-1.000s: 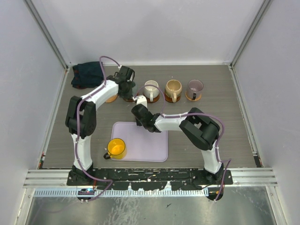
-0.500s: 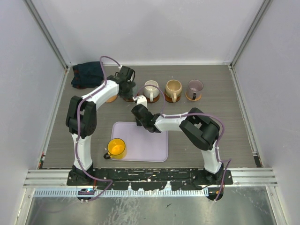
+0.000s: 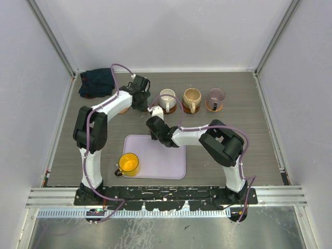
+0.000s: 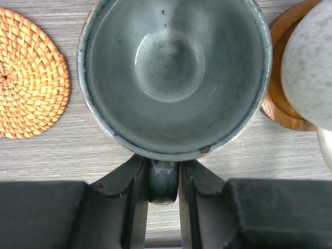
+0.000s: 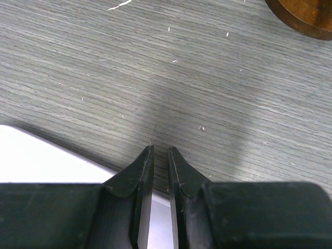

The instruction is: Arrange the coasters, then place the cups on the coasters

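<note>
**Step in hand.** The left gripper (image 4: 164, 162) is starting to let go of the handle of the grey-green cup (image 4: 171, 67), with a finger against each side and no gap visible. The cup stands upright in the back row. It lies between the woven coaster (image 4: 31, 78), which is bare and just beside it, and the white cup (image 4: 311, 62) on its wooden coaster (image 4: 280, 116). The pictures do not show whether a coaster lies under the grey-green cup. The tan cup (image 3: 192, 96) and purple cup (image 3: 215, 96) each sit on a coaster further right. The yellow cup (image 3: 128, 163) stands well apart, at the left edge of the tray (image 3: 161, 155).

**Right gripper** (image 5: 160, 150): the fingers are almost pressed together and hold nothing. It hangs over bare bench (image 3: 249, 135) at the middle of the tray's far edge.

**Judgement.** Placing of the fourth cup appears nearly complete. The next move calls for parting the fingers further and drawing straight back along the handle's line, without tipping the cup. The yellow cup then remains to go on the woven coaster.

**Clearances.** The white cup's wall is close to the grey-green cup on the right, so sideways drift is the hazard. A dark cloth (image 3: 97, 83) fills the back-left corner beyond the woven coaster. The yellow cup stands near the left arm's upright, with its handle turned toward that arm. The widest open room is right of the tray.
</note>
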Available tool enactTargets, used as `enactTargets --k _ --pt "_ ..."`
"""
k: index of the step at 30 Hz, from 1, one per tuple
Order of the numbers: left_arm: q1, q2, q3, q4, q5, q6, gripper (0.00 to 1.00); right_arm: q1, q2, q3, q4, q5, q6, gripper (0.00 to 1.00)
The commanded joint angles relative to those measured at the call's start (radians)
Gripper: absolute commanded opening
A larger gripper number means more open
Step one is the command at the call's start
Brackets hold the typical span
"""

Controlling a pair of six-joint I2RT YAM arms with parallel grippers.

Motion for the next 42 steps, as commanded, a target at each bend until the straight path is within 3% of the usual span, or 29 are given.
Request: enactTargets --k 1,3,5,7,18,23,33,42 --pt "0.003 -0.013 -0.018 0.053 -0.024 -0.012 0.28 0.008 -0.029 -0.018 -0.031 -0.002 0.01 0.23" --pt "0.003 -0.019 -0.027 0.055 -0.027 -0.014 0.37 0.008 -0.029 -0.017 -0.031 -0.002 0.009 0.23" --pt "0.003 -0.025 -0.032 0.052 -0.032 -0.017 0.54 0.008 -0.029 -0.016 -0.03 -0.004 0.008 0.23" --pt "0.003 -0.032 -0.037 0.053 -0.036 -0.019 0.59 0.008 -0.027 -0.015 -0.03 -0.005 0.008 0.23" --pt "0.002 -0.082 -0.06 0.059 -0.026 -0.024 0.6 0.01 -0.031 -0.017 -0.031 -0.007 0.004 0.23" --pt "0.001 -0.168 -0.122 0.084 -0.029 -0.033 0.71 0.013 -0.048 -0.032 -0.029 -0.004 0.002 0.23" --pt "0.001 -0.465 -0.279 0.119 -0.07 -0.04 0.83 0.012 -0.12 0.003 -0.058 0.093 -0.071 0.23" --pt "-0.022 -0.822 -0.562 0.07 -0.116 -0.102 0.87 -0.015 -0.315 -0.006 -0.062 0.227 -0.147 0.27"
